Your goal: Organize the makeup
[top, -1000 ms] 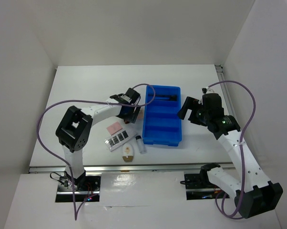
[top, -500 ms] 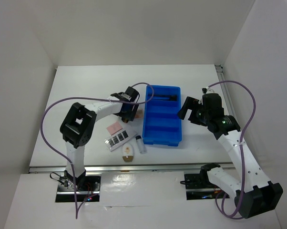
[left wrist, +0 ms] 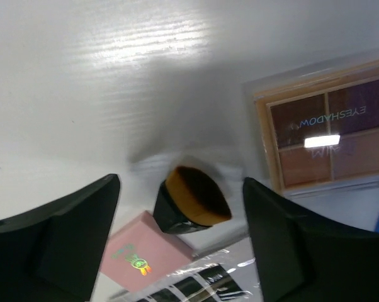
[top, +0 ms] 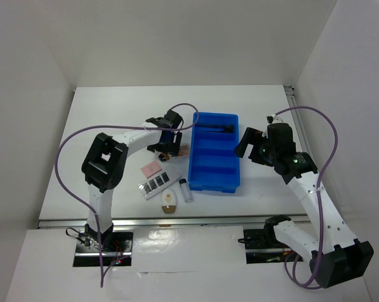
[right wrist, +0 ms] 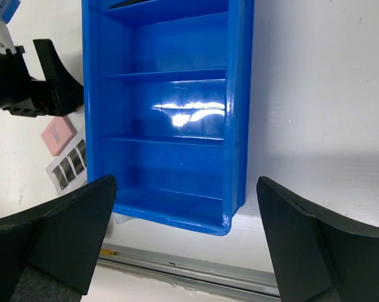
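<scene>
Eyeshadow palette partly beyond right edge

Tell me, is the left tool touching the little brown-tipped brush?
Apart. The left wrist view shows the brush sitting inside the open left tool, with gaps on both sides.

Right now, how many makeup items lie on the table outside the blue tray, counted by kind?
Square compacts: 2, the pink compact and the brown eyeshadow compact
White strip palette: 1
White-tan oval: 1
White tube: 1
Short brush: 1
Total: 6
</scene>
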Motion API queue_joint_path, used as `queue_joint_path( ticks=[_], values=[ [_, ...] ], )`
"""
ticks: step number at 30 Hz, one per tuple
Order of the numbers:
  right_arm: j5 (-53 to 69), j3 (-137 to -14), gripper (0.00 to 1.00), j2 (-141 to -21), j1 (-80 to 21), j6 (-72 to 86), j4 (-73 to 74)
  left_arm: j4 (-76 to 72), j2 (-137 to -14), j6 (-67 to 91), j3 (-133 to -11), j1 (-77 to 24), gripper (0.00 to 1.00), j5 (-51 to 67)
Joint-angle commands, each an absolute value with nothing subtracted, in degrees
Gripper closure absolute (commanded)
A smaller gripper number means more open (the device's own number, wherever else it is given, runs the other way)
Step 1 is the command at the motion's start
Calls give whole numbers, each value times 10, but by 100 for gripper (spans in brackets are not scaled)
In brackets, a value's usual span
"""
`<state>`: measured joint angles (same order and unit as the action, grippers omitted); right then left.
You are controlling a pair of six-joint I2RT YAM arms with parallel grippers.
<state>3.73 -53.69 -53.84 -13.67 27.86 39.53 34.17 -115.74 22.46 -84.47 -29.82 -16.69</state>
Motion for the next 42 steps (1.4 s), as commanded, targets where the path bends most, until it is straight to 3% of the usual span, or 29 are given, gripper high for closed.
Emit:
queue_joint_path(
  ticks=[1, 6, 12, 22, 29, 34, 37, 42],
  values=[
    [37, -562, 0, -531, -137, 286, 375, 379, -1147, 327, -862, -300, 3, -137],
    [37, -562, 0, -531, -137, 286, 381, 388, -1135, 436, -836, -312, 0, -177],
    [32, -562, 0, -531, -137, 286, 381, 403, -1121, 497, -830, -312, 16, -213],
    [32, -556, 0, -531, -137, 286, 386, 396, -1121, 522, -824, -301, 22, -200],
    [32, -556, 0, -531, -137, 286, 386, 385, -1127, 522, -824, -296, 43, -183],
    [32, -556, 0, -526, -137, 286, 386, 379, -1132, 522, -824, -296, 43, -172],
    [32, -556, 0, -526, -137, 286, 386, 379, -1132, 517, -824, -296, 51, -177],
    [26, -556, 0, -526, -137, 286, 386, 408, -1067, 504, -848, -301, 55, -233]
  ],
)
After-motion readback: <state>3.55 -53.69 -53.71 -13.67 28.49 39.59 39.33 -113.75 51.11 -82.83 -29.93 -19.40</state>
